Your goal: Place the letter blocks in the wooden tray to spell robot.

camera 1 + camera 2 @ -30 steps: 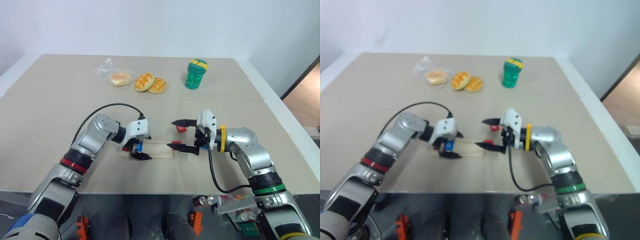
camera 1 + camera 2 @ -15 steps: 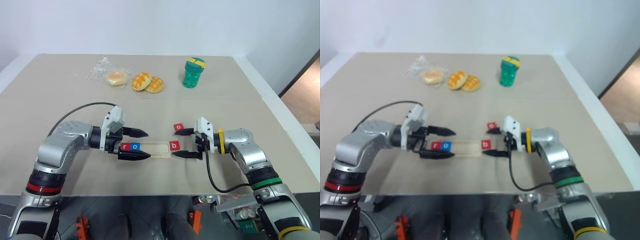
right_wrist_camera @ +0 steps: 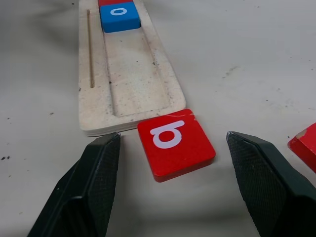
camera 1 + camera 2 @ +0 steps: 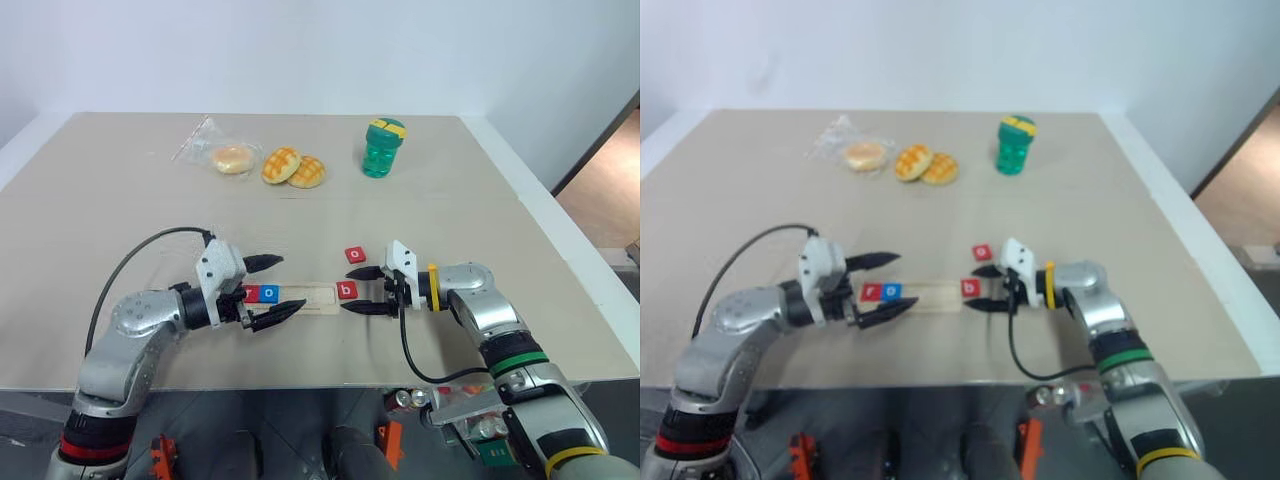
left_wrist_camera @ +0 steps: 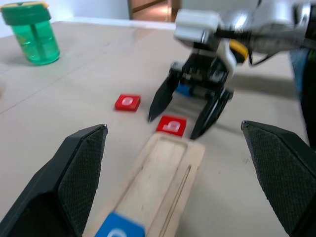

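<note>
Currently: tray (image 4: 300, 297) on worktop (image 4: 150, 200), holding red r (image 4: 252, 293) and blue o (image 4: 269, 294). Red b (image 3: 176, 143) touching tray's right end, between parted right claw (image 4: 365, 290) fingers. Left claw (image 4: 272, 288) parted over r, o. Advised: close squarely on b's edges, lift clear before seating beside o.

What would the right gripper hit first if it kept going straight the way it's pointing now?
Most likely the red b block: it lies on the table between the right gripper's open fingers, just ahead. Beyond it comes the near end of the wooden tray, which the block appears to touch.
</note>
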